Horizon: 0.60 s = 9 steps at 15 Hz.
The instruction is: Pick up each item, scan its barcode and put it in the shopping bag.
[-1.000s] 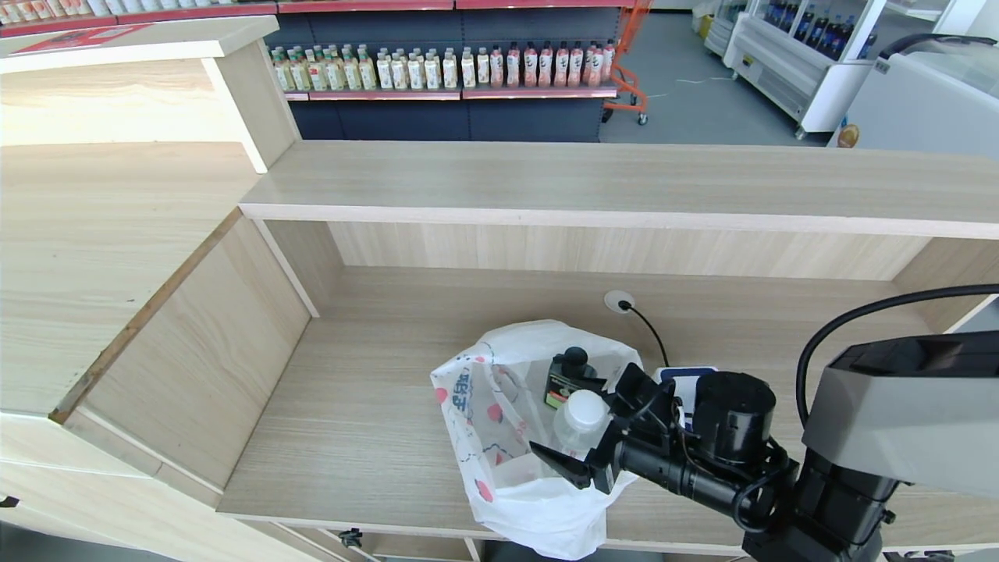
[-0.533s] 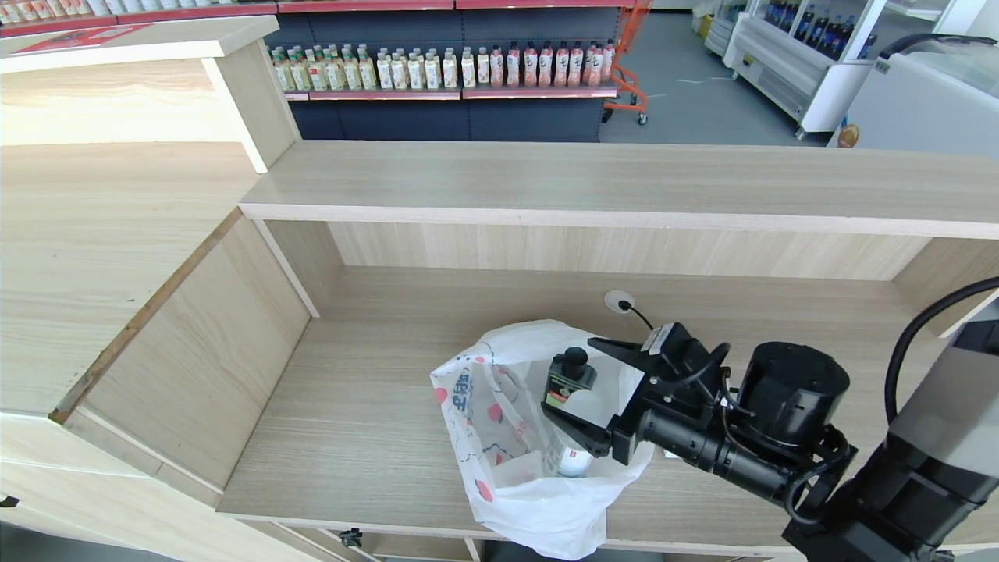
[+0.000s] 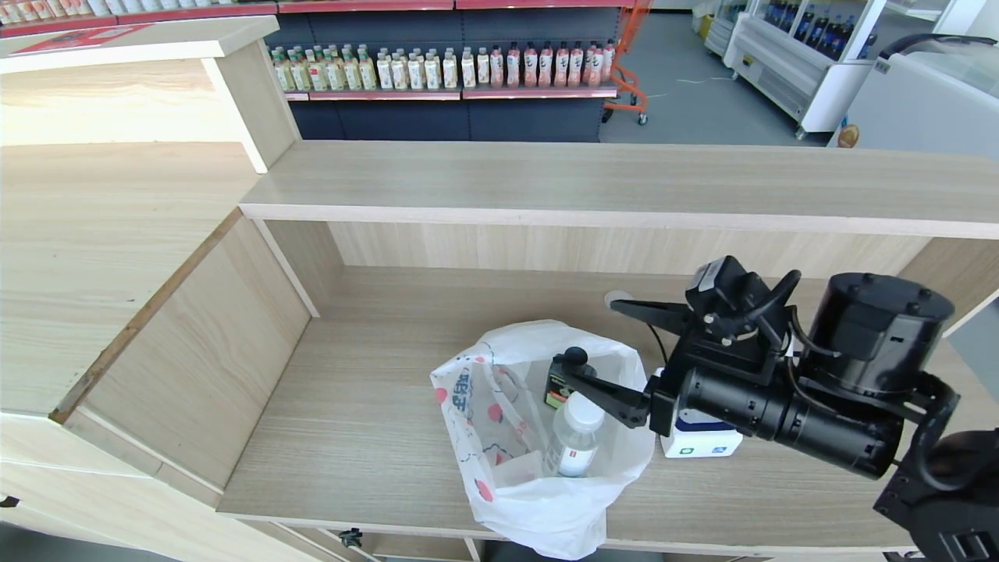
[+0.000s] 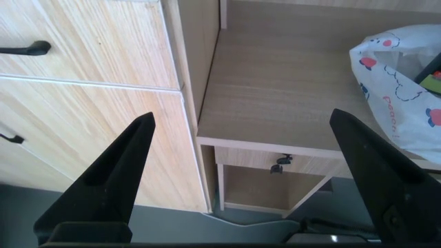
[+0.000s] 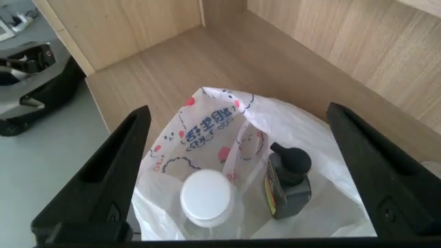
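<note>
While two bottles stand inside the shopping bag (image 3: 468, 414), at lower centre of the head view, the right claw (image 3: 589, 337) hangs over the bag's mouth with its jaws spread wide and nothing between them. A clear bottle (image 3: 581, 411) with a white cap stands nearest the frame's bottom edge. A dark bottle (image 3: 558, 386) with a black cap is just behind it, touching or nearly so.

The right wrist view looks down between the spread fingers onto both caps, white (image 5: 204, 198) and black (image 5: 288, 182). The left claw (image 4: 242, 117), likewise gaping and empty, hangs high before the front edge of the surface (image 3: 375, 421), well apart from the bag.

The step in hand appears to be the right claw's withdrawal after the release into the bag. The next move probably calls for seeking any remaining item.

A white and blue box (image 3: 698, 441), probably the scanner, sits right of the bag, with the arm covering its upper part. The bottles' labels show in the bag's opening, but no barcode is legible. Whether further items remain cannot be told.
</note>
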Available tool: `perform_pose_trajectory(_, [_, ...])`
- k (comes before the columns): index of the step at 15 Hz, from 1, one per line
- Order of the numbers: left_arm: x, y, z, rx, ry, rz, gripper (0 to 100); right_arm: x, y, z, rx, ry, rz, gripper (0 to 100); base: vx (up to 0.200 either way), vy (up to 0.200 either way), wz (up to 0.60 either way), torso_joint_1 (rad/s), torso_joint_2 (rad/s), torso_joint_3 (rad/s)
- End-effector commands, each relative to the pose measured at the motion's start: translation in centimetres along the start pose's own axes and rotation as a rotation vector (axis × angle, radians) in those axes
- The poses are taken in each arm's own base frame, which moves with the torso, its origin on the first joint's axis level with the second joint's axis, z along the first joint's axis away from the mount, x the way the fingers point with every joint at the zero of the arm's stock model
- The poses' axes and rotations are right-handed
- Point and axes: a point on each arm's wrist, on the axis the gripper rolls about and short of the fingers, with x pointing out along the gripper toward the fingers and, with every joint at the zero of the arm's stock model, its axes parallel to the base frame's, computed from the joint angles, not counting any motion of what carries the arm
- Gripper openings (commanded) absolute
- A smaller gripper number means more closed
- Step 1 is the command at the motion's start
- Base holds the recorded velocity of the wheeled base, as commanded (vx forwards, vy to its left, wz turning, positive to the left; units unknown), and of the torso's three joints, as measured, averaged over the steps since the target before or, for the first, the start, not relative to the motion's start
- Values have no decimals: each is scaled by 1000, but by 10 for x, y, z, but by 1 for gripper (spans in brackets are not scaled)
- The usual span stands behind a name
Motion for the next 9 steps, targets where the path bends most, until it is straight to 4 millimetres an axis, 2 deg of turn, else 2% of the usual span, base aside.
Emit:
perform_pose_trajectory(1, [0,0,0,0,-1,0,100,-23,-9,29,-25,-39,-51,100,0,0,0,0,0,0])
perform_pose_trajectory(5, [0,0,0,0,-1,0,100,-53,-34,31,-79,50,-207,100,0,0,0,0,0,0])
perform_pose_trajectory(7, [0,0,0,0,-1,0,100,-63,-40,32,-79,81,-325,100,0,0,0,0,0,0])
perform_pose_trajectory(9, [0,0,0,0,-1,0,100,-69,-39,32,-78,87,-348,100,0,0,0,0,0,0])
